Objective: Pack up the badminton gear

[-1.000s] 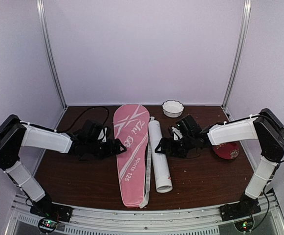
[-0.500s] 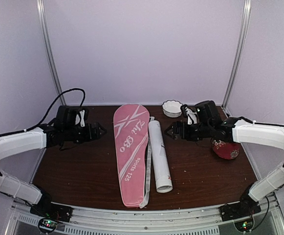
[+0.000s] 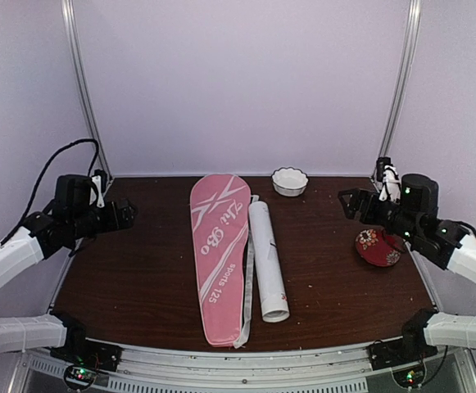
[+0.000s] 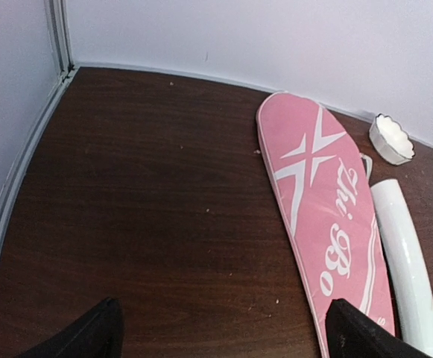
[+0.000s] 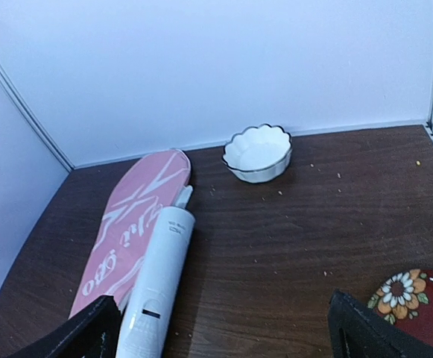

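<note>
Two items of the gear are in view, and nothing else of it lies loose on the dark wooden table (image 3: 139,270).

Item 1: long pink racket-shaped fabric cover (image 3: 219,254), white lettering. It lies flat down the middle of the table, broad rounded end toward the far wall, narrow end near the front edge. A pale strip runs along its right edge. I cannot tell from here whether the cover is closed.

Item 2: long white cylindrical tube (image 3: 268,262). It lies just beside the cover on its right, roughly parallel. Its near end faces the camera as a ring; capped or open, I cannot tell.

No rackets and no shuttlecocks are visible. Judgement: they are probably inside the cover and the tube, so packing looks nearly or fully complete. What may be left is checking the closures, which these views do not settle.

Non-task items: small white scalloped ceramic bowl (image 3: 290,181) at the far edge; red flower-patterned round dish (image 3: 378,247) at the right side.

Left gripper (image 3: 123,214): over the far-left part of the table, well apart from the cover. The wrist view shows its fingers (image 4: 89,335) spread wide with nothing between.

Right gripper (image 3: 346,203): high at the far right, near the dish. Its fingers (image 5: 82,332) are likewise spread and empty.
</note>
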